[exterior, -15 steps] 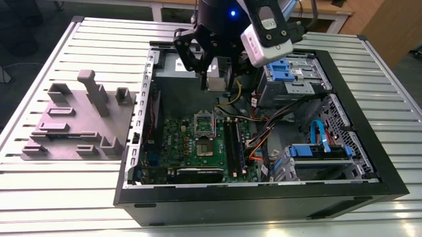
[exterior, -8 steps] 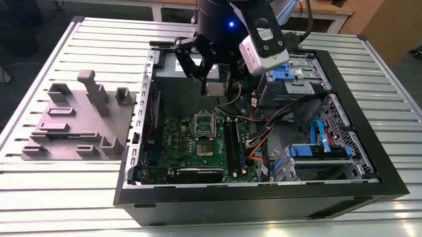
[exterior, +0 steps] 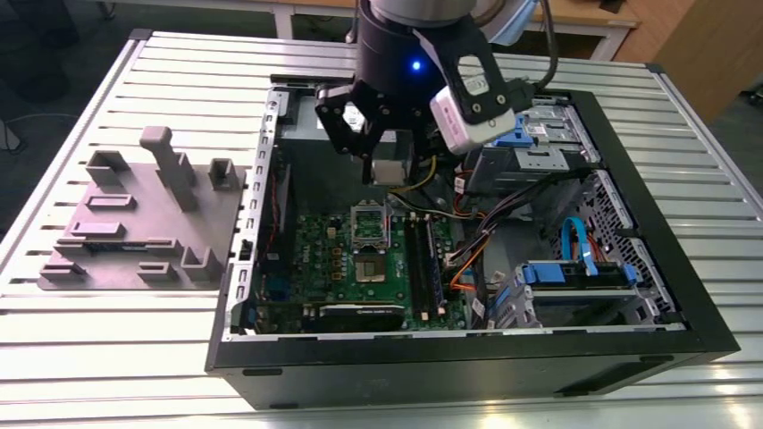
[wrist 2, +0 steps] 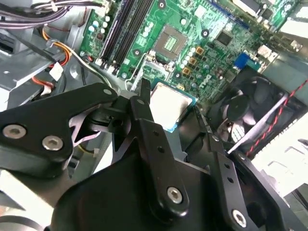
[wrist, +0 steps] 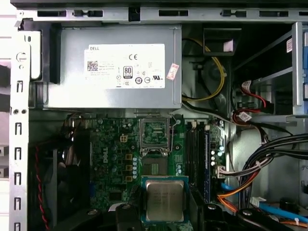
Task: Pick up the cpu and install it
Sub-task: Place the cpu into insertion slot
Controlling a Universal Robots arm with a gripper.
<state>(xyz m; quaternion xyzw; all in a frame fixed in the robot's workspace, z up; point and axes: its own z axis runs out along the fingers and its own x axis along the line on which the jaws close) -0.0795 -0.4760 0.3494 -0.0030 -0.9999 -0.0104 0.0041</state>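
1. Slatted metal table underneath; carried a grey-purple fixture block at the exterior view's left, with the open computer case beside it.
2. Judged as carrying to the socket: best done with the chip held level, edges squared to the socket frame, keyed the right way round, and no pressing.
3. Gripped the cpu by its edges between clenched fingers, silvery top up, raised above the motherboard, near the open socket and short of it.
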